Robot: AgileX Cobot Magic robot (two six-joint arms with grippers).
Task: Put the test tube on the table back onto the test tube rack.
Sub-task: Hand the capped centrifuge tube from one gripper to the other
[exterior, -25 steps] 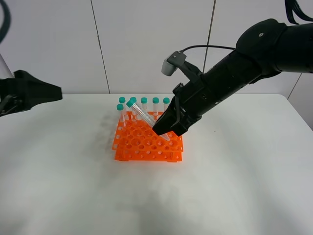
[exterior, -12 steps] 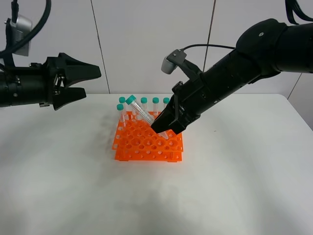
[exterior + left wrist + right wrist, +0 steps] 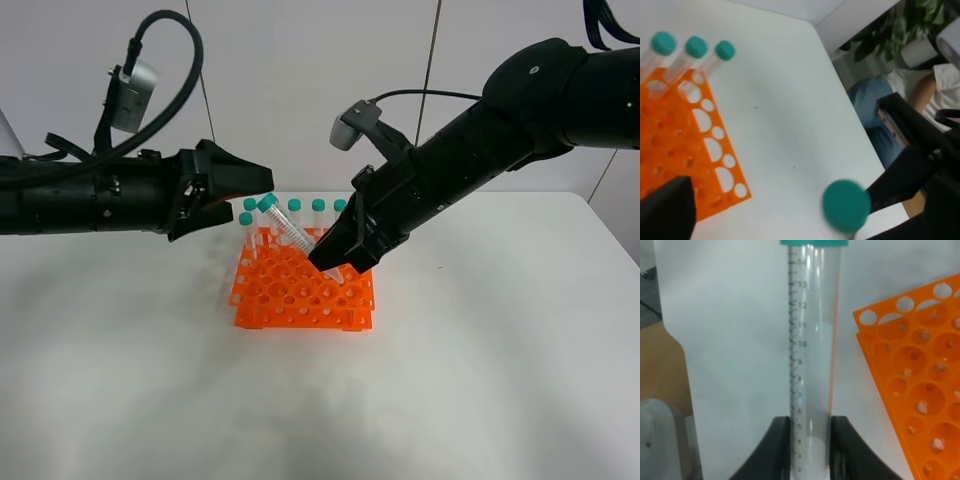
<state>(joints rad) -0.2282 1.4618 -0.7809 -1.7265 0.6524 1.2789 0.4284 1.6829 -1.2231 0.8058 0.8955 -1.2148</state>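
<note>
I have the right gripper (image 3: 340, 262) over the right side of the test tube rack (image 3: 300, 295); its jaws are clamped on the test tube (image 3: 290, 232), and the right wrist view shows the two black fingers (image 3: 781, 440) pressing the clear barrel low down; the tube leans, teal cap up and toward the rack's back-left corner; its lower end shows below the gripper's fingers, over the rack's right side and not in a hole; the left gripper (image 3: 252, 195) hangs in the air at the rack's back-left, jaws spread, holding nothing, near that cap; other teal-capped tubes (image 3: 318, 208) stand upright along the rack's back row; the rack sits on the white table (image 3: 150, 380).
</note>
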